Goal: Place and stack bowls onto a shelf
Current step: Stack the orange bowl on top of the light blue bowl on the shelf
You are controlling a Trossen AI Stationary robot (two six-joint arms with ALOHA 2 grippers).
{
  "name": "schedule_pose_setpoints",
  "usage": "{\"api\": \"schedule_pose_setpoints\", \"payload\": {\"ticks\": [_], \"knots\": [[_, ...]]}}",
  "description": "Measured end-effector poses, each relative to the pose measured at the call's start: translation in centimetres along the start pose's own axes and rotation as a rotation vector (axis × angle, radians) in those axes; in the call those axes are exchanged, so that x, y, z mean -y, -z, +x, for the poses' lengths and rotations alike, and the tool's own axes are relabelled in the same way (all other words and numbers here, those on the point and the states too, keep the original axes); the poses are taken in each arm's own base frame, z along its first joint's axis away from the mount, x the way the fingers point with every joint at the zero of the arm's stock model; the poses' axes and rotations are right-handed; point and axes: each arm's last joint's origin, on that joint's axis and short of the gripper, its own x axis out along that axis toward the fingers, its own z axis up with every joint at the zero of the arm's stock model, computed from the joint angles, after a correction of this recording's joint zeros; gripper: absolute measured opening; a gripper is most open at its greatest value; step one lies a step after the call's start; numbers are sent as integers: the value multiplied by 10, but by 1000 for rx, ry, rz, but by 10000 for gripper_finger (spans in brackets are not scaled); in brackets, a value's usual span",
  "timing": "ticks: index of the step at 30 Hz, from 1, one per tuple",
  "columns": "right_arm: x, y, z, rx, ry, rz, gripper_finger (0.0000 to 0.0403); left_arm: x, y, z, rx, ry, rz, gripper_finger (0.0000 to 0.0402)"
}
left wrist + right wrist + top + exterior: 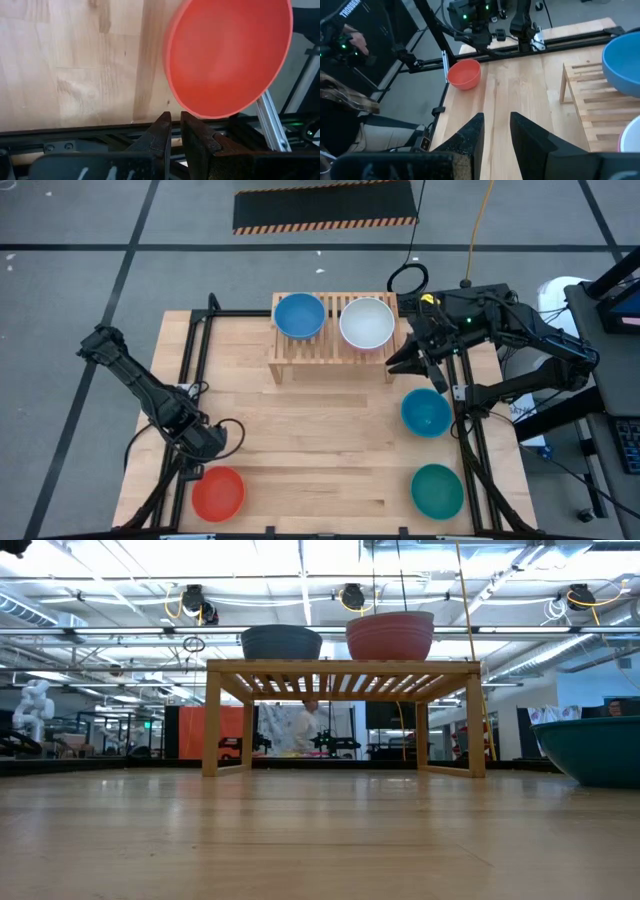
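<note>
You've got a blue bowl (299, 315) and a white bowl (366, 323) sitting side by side on the shelf (330, 350). Your right gripper (412, 363) is beside the shelf, fingers spread and empty. Your left gripper (205, 448), fingers nearly pressed together, sits just above the red bowl (218, 492).

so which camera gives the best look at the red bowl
The left wrist view: the red bowl is large in the upper right of the frame just past the left hand, its inside mostly visible. The high view shows it whole but small; the right wrist view shows it far off; the low view misses it.
</note>
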Motion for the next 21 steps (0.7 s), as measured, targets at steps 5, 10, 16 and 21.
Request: {"api": "schedule_pose_setpoints", "payload": {"ticks": [5,10,16,21], "knots": [[0,-1,0,8,-1,-3,86,1,0,0,-2,12,39,38],[0,-1,0,8,-1,-3,86,1,0,0,-7,17,56,6],[0,-1,0,8,-1,-3,86,-1,-2,0,64,-42,-22,35],[0,-1,0,8,-1,-3,86,-2,-4,-1,71,-43,-56,66]]}}
